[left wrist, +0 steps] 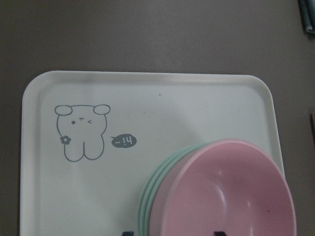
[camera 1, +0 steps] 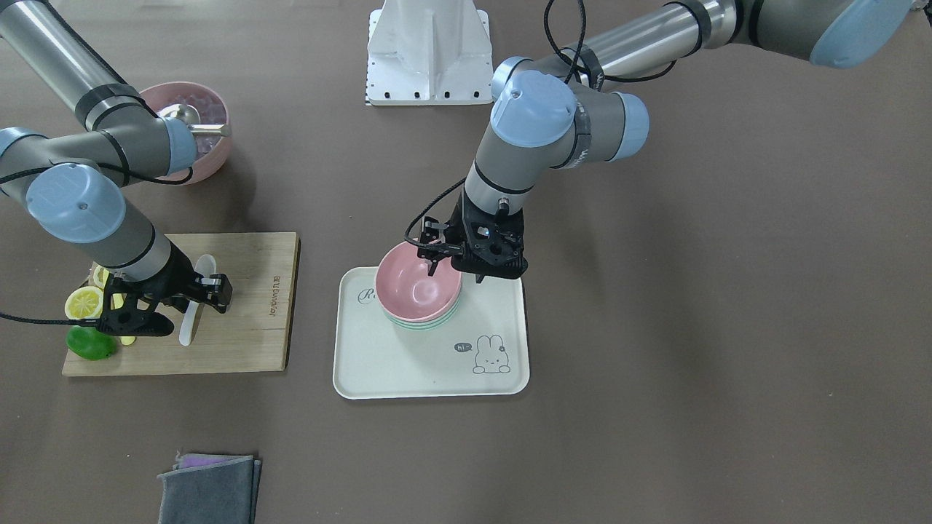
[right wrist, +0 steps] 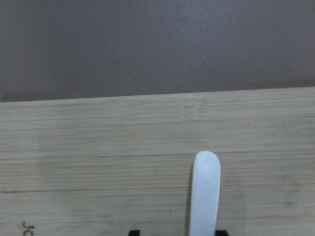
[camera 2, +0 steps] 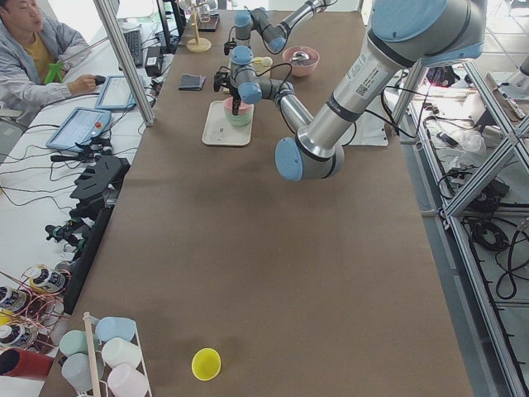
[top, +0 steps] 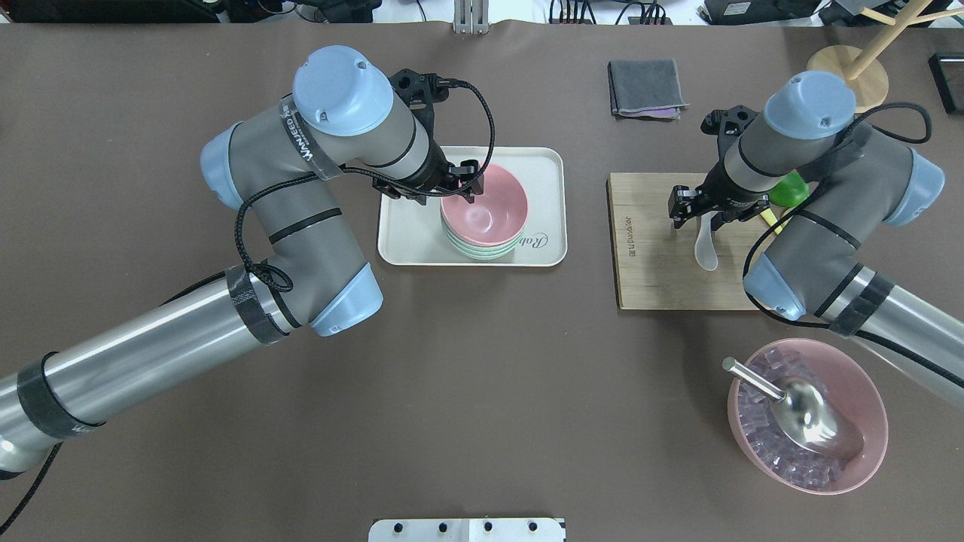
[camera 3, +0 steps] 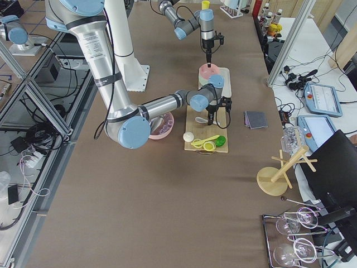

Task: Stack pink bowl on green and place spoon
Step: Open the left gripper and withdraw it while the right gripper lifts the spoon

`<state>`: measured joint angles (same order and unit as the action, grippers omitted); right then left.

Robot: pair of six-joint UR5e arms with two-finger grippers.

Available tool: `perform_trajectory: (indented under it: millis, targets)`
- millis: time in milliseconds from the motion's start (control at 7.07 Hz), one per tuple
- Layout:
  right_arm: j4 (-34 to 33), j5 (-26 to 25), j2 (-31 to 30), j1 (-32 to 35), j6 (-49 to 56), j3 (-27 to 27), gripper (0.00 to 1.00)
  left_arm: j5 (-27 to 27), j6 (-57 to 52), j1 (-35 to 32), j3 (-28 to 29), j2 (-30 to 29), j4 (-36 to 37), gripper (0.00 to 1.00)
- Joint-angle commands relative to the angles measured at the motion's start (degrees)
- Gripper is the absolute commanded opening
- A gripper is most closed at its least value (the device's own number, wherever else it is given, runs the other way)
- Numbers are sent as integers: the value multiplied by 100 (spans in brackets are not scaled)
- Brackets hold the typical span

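Note:
The pink bowl [camera 1: 419, 287] [top: 486, 211] [left wrist: 226, 196] sits nested on the green bowls [camera 1: 426, 324] [left wrist: 150, 191] on the cream tray [camera 1: 386, 356] [top: 407, 241]. My left gripper [camera 1: 456, 273] [top: 431, 194] is open and straddles the pink bowl's rim, one finger inside and one outside. The white spoon [camera 1: 188, 331] [top: 706, 252] [right wrist: 205, 196] lies on the wooden cutting board [camera 1: 247, 306] [top: 663, 263]. My right gripper [camera 1: 186, 309] [top: 702, 222] is open and low over the spoon, with the handle between its fingers.
A large pink bowl of ice cubes [camera 1: 207, 116] [top: 806, 421] holds a metal scoop. A lemon half [camera 1: 84, 302] and a lime [camera 1: 91, 343] sit at the board's end. A grey cloth [camera 1: 211, 491] [top: 646, 86] lies on the table. A wooden stand [top: 843, 60] is at the far corner.

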<state>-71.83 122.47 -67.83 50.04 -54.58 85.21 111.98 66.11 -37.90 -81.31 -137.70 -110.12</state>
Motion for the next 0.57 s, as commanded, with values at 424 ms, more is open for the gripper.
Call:
perform_trajectory:
  millis: [424]
  targets:
    - [11, 216, -20, 129, -26, -14, 0, -246, 34, 2, 10, 42, -158, 97]
